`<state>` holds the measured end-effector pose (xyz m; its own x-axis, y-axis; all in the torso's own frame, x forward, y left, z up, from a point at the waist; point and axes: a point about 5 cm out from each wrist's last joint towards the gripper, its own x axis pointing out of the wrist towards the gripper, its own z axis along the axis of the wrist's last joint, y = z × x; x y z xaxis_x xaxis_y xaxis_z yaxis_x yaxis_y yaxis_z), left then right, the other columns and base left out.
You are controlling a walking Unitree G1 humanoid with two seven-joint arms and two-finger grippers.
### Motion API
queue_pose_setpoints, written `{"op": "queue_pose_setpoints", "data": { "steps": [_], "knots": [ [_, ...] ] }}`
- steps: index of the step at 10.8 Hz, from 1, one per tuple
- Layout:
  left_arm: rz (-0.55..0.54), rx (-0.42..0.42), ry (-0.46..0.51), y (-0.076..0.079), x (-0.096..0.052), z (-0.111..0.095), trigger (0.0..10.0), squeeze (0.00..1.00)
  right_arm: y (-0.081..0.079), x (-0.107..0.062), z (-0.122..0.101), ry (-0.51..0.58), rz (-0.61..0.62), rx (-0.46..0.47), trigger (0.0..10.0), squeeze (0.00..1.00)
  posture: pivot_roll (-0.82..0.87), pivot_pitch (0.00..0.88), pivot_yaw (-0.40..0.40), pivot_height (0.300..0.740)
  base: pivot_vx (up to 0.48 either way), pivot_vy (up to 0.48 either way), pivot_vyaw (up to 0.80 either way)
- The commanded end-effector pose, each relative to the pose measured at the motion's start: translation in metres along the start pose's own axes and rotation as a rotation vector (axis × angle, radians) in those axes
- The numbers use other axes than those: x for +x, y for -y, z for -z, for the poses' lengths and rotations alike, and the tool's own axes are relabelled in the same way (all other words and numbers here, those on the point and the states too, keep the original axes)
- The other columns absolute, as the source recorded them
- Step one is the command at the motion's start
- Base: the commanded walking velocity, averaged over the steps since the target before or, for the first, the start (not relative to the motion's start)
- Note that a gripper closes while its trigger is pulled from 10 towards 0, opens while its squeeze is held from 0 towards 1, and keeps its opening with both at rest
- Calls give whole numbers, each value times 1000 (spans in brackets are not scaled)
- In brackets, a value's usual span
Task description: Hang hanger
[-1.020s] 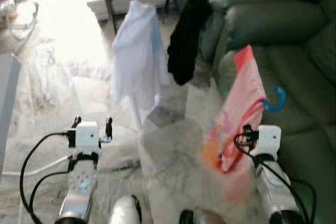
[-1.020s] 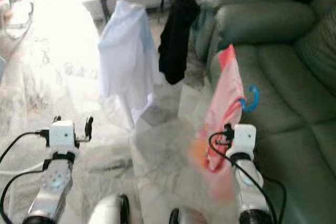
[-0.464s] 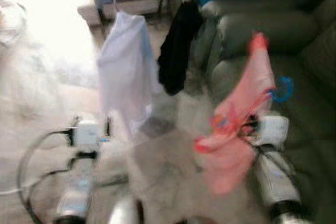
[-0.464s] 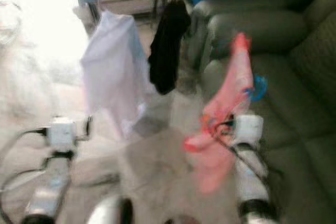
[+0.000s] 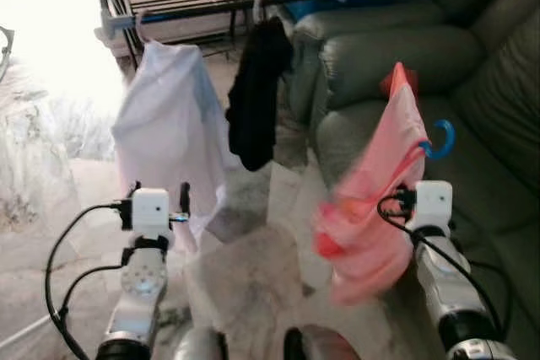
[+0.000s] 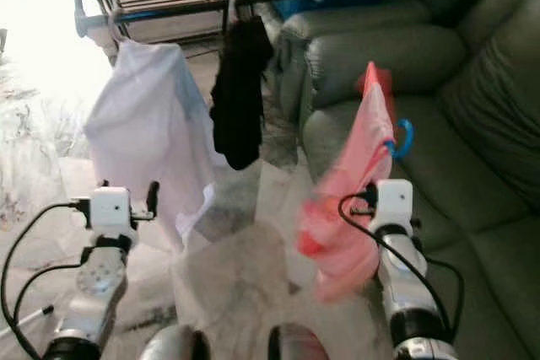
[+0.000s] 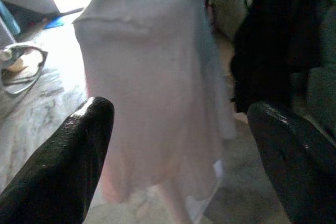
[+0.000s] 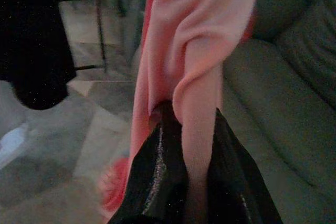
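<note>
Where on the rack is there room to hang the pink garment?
The rail is bare between the white shirt and black garment. Right of the black one it is bare too, up to its end. The right tool grips the pink garment.

Pink garment (image 5: 375,191) on blue hanger (image 5: 440,139); white shirt (image 5: 164,132), black garment (image 5: 253,94).

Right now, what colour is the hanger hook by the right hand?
Blue. The hook pokes out beside the pink garment; clearest in the left eye view.
</note>
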<state>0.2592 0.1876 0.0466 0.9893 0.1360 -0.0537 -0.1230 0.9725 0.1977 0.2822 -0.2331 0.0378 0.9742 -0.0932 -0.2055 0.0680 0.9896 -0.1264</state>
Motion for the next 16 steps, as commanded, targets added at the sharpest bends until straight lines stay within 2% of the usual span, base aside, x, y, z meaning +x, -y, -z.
{"op": "queue_pose_setpoints", "data": {
  "steps": [1,3,4,6,10,12,15,16],
  "knots": [
    [-11,5,-7,-5,0,0,10000,0,-2,4,-5,3,-12,-5,10000,0,8,153,-39,740,401,266,0],
    [-6,8,-8,-3,0,-1,10000,0,-7,4,-3,4,-50,-3,10000,0,10,156,-38,740,398,270,0],
    [-7,11,-4,-3,0,-2,10000,0,-14,3,-3,11,-95,-27,10000,0,10,158,-36,740,398,270,800],
    [-25,25,23,-5,3,-8,10000,0,-16,2,-1,-4,-71,13,10000,0,11,160,-36,740,398,268,400],
    [-19,32,8,-2,3,-6,10000,0,-5,9,-10,13,6,-24,10000,0,9,161,-42,740,399,131,0],
    [-23,33,-2,0,2,-5,10000,0,-2,13,-9,-14,17,-42,10000,0,11,161,-43,740,0,0,0],
    [-25,35,-6,1,3,-5,10000,0,-23,16,-8,-51,-169,-22,10000,0,13,158,-46,740,0,0,0],
    [-24,35,-8,2,3,-4,10000,0,-29,13,-3,-74,-246,22,10000,0,13,156,-45,740,0,0,0]
  ]
}}
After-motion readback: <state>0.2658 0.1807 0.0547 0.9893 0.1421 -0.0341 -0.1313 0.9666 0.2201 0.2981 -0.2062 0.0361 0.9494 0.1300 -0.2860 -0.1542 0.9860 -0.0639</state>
